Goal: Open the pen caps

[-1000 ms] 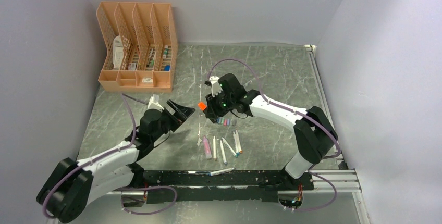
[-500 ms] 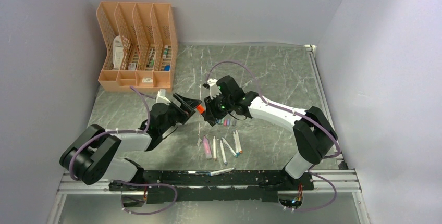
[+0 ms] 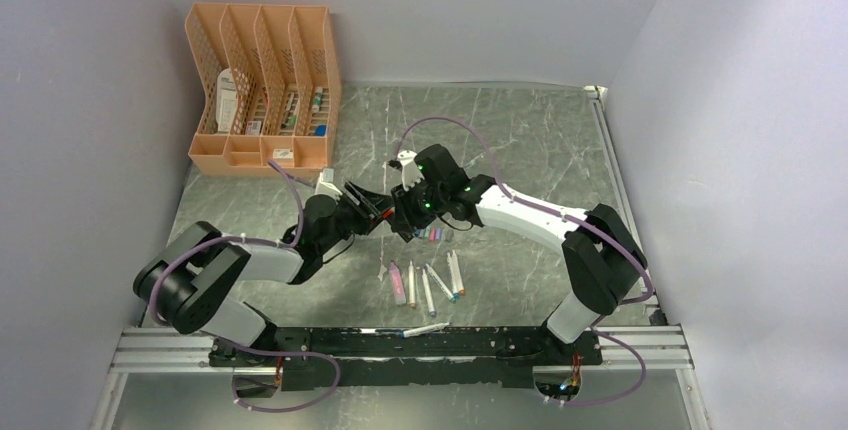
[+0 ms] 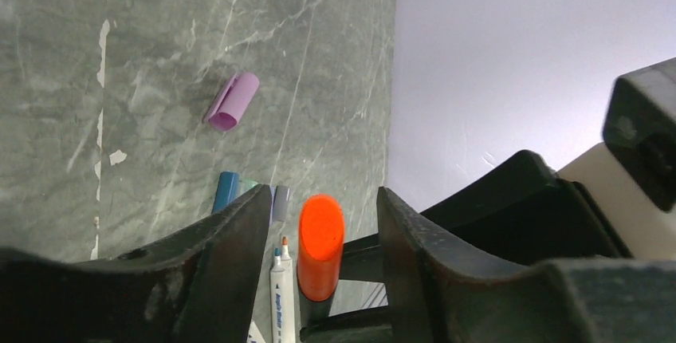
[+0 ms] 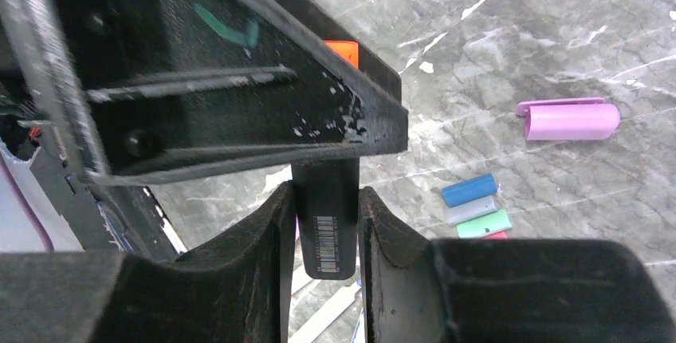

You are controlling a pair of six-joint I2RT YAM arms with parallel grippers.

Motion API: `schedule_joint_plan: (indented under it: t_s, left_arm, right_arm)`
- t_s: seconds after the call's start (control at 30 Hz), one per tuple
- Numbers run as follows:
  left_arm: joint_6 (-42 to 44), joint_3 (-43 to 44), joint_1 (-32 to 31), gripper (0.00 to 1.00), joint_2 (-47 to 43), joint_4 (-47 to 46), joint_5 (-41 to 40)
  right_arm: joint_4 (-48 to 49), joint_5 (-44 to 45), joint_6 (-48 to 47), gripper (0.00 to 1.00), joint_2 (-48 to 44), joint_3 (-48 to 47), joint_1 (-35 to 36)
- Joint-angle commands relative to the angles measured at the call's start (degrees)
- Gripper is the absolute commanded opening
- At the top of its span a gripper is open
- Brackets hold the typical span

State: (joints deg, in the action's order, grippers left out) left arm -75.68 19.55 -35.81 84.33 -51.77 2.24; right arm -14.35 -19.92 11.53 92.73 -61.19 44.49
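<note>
My right gripper [image 5: 327, 193] is shut on a black marker barrel [image 5: 327, 219] held above the table. The marker's chunky orange cap [image 4: 320, 239] points toward the left arm. My left gripper [image 4: 324, 199] stands open around that cap, one finger on each side with a gap showing on both. From above, the two grippers [image 3: 372, 206] [image 3: 405, 212] meet at mid-table. Loose pen caps lie on the table: a pale purple one [image 4: 233, 101] [image 5: 570, 121], then blue [image 5: 469, 190], grey [image 5: 472, 210], teal [image 5: 483, 224] and pink [image 5: 496, 234] in a row.
Several uncapped white pens [image 3: 430, 282] lie just in front of the grippers. Another pen [image 3: 425, 330] rests by the black front rail. An orange file organizer [image 3: 262, 90] stands at the back left. White walls enclose the table on three sides.
My left gripper has travelled right until its fingers bracket the orange cap, and its jaws have narrowed. The right gripper has held the marker nearly still.
</note>
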Motion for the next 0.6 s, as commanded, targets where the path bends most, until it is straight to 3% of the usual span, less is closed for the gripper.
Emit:
schedule_joint_plan:
  t_s: [0.0,0.1,0.2,0.23,0.33,0.5,0.57]
  left_arm:
    - [0.5,1.4,-1.2,0.56,1.4,-3.3,0.6]
    - [0.6,1.4,-1.4,0.41,2.2,-3.5,1.4]
    - [0.6,1.4,-1.4,0.14,2.8,-3.3,1.9]
    - [0.8,1.5,-1.4,0.11,3.0,-3.5,2.0]
    - [1.9,2.4,-1.4,0.07,2.8,-2.6,2.9]
    - [6.7,6.2,-1.1,0.07,0.7,3.3,6.8]
    - [8.5,7.3,-0.9,0.07,0.3,4.3,9.6]
  right_arm:
    - [0.2,0.7,-0.7,0.05,0.8,-2.0,0.2]
    - [-0.1,1.2,-0.7,0.05,0.9,-2.2,0.2]
    - [-0.4,1.3,-0.8,0.05,0.4,-2.3,0.1]
    - [-0.6,1.2,-0.8,0.05,0.2,-2.4,0.1]
    - [-1.7,1.4,-0.6,0.11,-0.5,-2.3,0.2]
    - [-3.4,-0.7,0.3,0.34,-5.3,-0.2,-1.6]
    - [-4.3,-3.8,0.4,0.37,-7.2,0.9,-3.5]
